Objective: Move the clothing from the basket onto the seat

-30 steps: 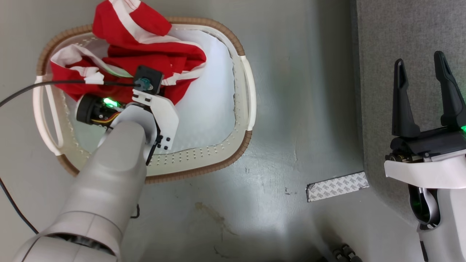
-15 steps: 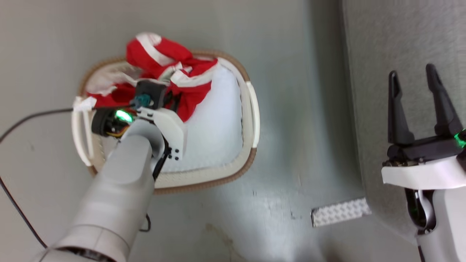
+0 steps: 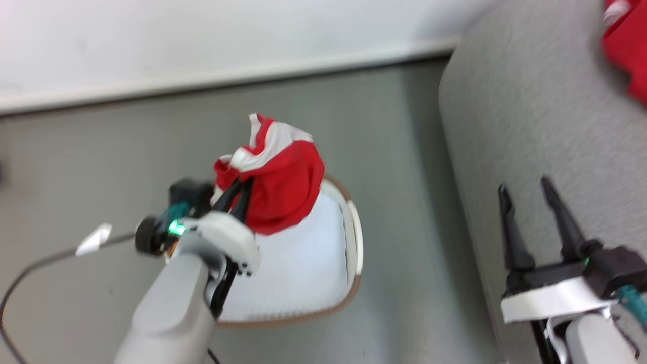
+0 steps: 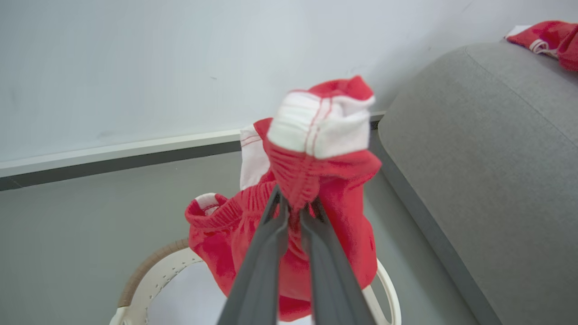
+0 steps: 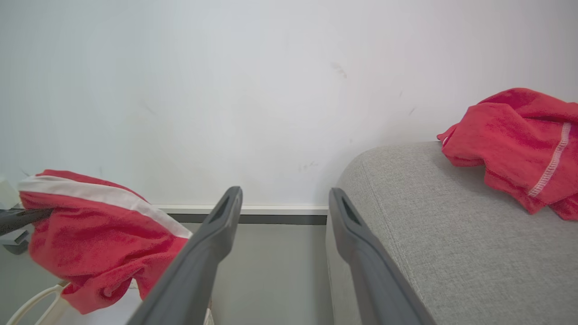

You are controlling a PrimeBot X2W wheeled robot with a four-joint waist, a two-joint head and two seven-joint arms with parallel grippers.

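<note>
A: Biggest first: seat (image 3: pixel 530 126)?
B: Grey coarse-woven sofa with a rounded edge, on the right. A second red piece (image 5: pixel 519 140) with white stitching lies crumpled on top of it.
A: Floor (image 3: pixel 101 167)?
B: Smooth grey-green. It meets a white wall (image 3: pixel 202 30) at a pale skirting strip.
A: Basket (image 3: pixel 355 237)?
B: Rounded cream plastic with a brown edge band and a perforated rim, pale lining showing inside. It sits on the floor near the seat, with a strip of floor between them.
A: Clothing (image 3: pixel 285 194)?
B: Soft red bundle with a white band and ribbed, gathered cloth. It hangs lifted over the basket's far part, well apart from the seat top.
A: Left end effector (image 4: pixel 293 205)?
B: Two long dark fingers clenched on a pinch of the clothing. The bundle drapes over and around the tips.
A: Right end effector (image 3: pixel 524 186)?
B: Released, fingers spread, over the seat's near edge.
</note>
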